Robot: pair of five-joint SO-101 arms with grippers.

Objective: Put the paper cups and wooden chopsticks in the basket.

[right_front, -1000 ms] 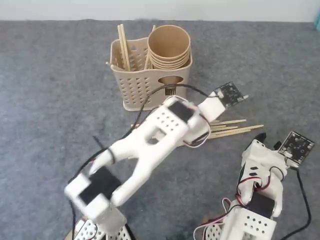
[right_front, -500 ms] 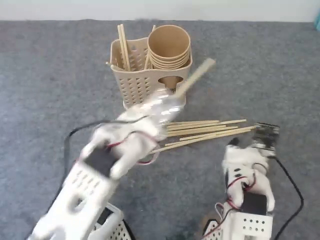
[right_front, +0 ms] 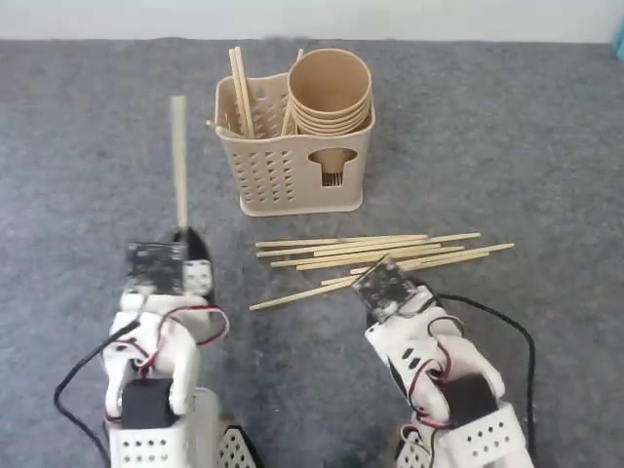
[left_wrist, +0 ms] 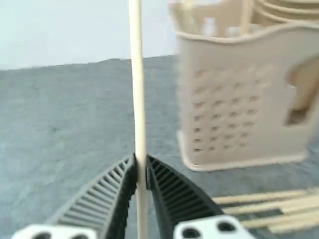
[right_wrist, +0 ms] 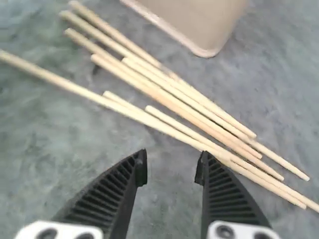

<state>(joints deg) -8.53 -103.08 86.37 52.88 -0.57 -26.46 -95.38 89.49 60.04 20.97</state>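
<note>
Grey cloth covers the desk (right_front: 78, 146). Nearest, at 7 o'clock, the left pincer (left_wrist: 141, 168) is clenched on 1 wooden chopstick (left_wrist: 135, 74), which stands upright above it. At 5 o'clock the right pincer (right_wrist: 169, 167) is partly open, grasping nothing, just above the loose chopsticks (right_front: 380, 253) fanned across the desk's middle. Farther off, at 12 o'clock, the basket (right_front: 273, 171) holds a stack of paper cups (right_front: 331, 93) in its 3 o'clock compartment and the stowed chopsticks (right_front: 241, 93) in its 9 o'clock one.

Bright, even light, with faint soft shadows beneath the loose chopsticks (right_front: 370, 252).
</note>
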